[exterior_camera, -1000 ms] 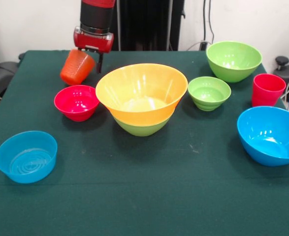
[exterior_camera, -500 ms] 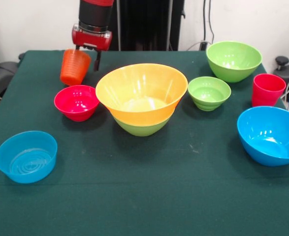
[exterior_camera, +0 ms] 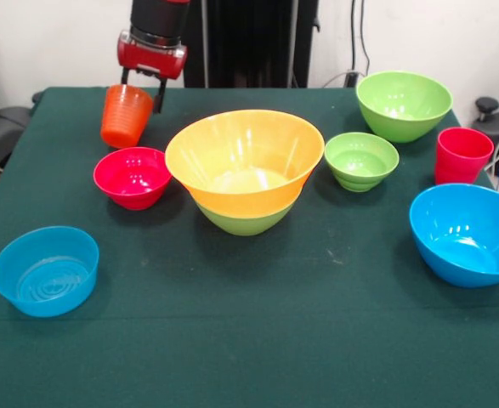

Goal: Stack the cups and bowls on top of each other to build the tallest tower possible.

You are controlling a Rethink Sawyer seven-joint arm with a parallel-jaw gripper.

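Gripper (exterior_camera: 141,92) grips orange cup (exterior_camera: 125,117); bowls empty.

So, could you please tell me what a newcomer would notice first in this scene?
Probably the wide orange bowl nested in a green bowl at the table's middle, the biggest thing there. Next, the robot's hand at upper left holding an orange cup off the cloth, above the small red bowl.
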